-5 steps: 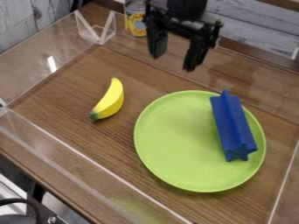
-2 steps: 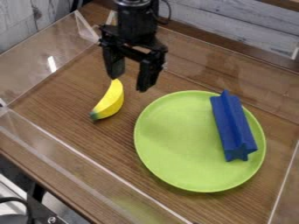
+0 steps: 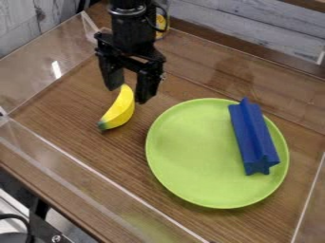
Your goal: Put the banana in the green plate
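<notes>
Hanging over the far end of the banana (image 3: pixel 117 108), the gripper (image 3: pixel 128 81) was seen with its two dark fingers (image 3: pixel 148 84) spread wide apart and pointed down at the tabletop. Nothing was held between them. One finger was set to the left of the fruit's far tip and the other to its right, so the tip was bracketed between the pair; whether either finger was touching the peel could not be told from this angle.

The banana itself was laid flat on the wooden table (image 3: pixel 76 161), left of centre, its curve bowed toward the right and its dark near tip pointed toward the near left. It was found just beside the green plate (image 3: pixel 203 161), off the rim, with a narrow strip of wood showing between the two.

On the plate, a long blue block (image 3: pixel 253 135) was rested along the right side, running from far to near, its near end close to the rim. The left and near parts of the plate were left bare.

Clear plastic walls (image 3: pixel 38 142) were seen fencing the table on the left and near sides, and a small clear stand (image 3: pixel 102 28) was placed at the far left, well apart from the fruit.
</notes>
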Controlling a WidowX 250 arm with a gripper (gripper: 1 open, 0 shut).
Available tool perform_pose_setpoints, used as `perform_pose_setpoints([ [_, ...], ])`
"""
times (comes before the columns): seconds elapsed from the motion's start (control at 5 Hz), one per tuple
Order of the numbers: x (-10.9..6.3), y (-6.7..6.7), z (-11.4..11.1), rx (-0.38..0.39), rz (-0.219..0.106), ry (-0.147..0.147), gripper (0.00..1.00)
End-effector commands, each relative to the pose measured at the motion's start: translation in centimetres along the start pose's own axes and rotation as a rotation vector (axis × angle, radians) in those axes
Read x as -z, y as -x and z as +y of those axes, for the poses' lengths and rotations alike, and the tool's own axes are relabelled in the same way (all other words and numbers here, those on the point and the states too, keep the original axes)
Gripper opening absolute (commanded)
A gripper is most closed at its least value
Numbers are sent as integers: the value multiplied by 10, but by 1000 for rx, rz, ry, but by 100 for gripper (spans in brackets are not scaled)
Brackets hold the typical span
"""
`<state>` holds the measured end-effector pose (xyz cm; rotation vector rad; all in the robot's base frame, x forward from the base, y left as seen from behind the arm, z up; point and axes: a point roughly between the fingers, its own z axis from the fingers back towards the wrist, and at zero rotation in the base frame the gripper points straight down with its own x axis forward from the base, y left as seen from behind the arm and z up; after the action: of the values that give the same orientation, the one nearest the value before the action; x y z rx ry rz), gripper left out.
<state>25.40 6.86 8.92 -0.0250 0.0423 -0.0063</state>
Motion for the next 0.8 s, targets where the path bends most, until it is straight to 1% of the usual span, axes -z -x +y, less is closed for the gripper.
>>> perform_pose_setpoints([
  [0.0,-10,-1,5,8,-52,-11,100],
  [0.6,9,0,14,31,-26,3,100],
])
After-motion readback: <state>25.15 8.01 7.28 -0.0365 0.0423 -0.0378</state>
